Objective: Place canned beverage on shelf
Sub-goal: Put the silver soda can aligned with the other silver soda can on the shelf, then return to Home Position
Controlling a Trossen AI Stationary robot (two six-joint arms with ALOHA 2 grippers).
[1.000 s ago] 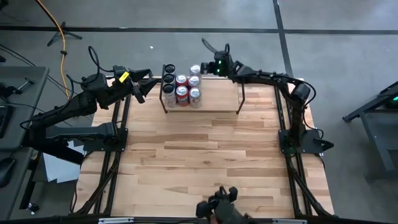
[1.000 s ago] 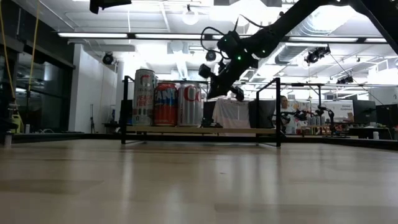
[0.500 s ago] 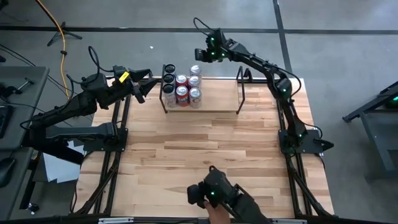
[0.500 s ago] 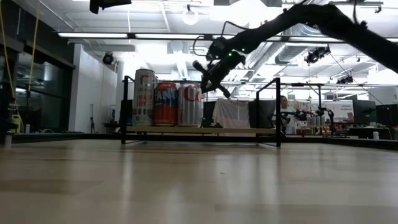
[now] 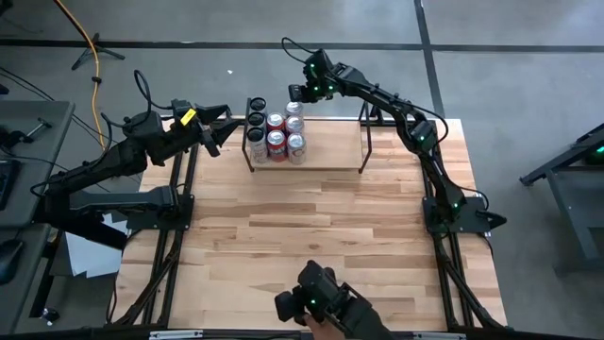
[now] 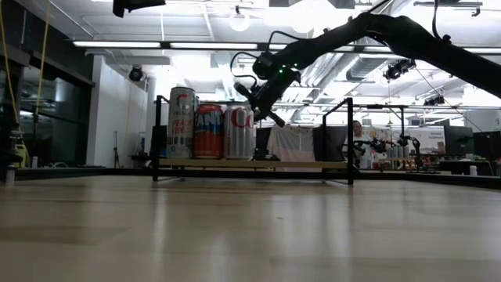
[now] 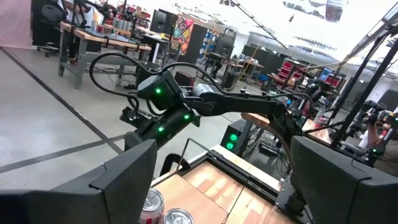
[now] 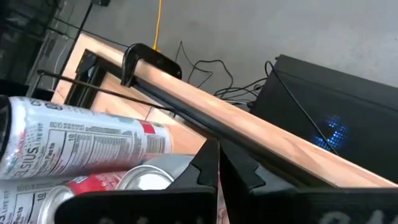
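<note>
Several cans [image 5: 274, 132] stand upright in a cluster on the left end of the shelf [image 5: 330, 153], a pale plank with black rod uprights at the table's far side. The low view shows a tall white can [image 6: 182, 123], an orange one [image 6: 208, 131] and a silver one [image 6: 239, 131] in a row. My right gripper [image 5: 293, 92] hovers shut just beyond the far cans, slanting down toward them. Its wrist view shows its fingertips [image 8: 214, 163] together by a silver can [image 8: 81, 140]. My left gripper [image 5: 215, 132] waits open at the table's far left corner.
A dark device in a person's hand [image 5: 321, 300] is at the table's near edge. The shelf's right half is bare between its black uprights [image 5: 364, 142]. The wooden tabletop [image 5: 311, 227] stretches in front of the shelf.
My right gripper has moved along the table's far edge toward the left, from just right of the far cans to just beyond them. It has tipped further downward and stayed shut. The dark device at the near edge has shifted.
</note>
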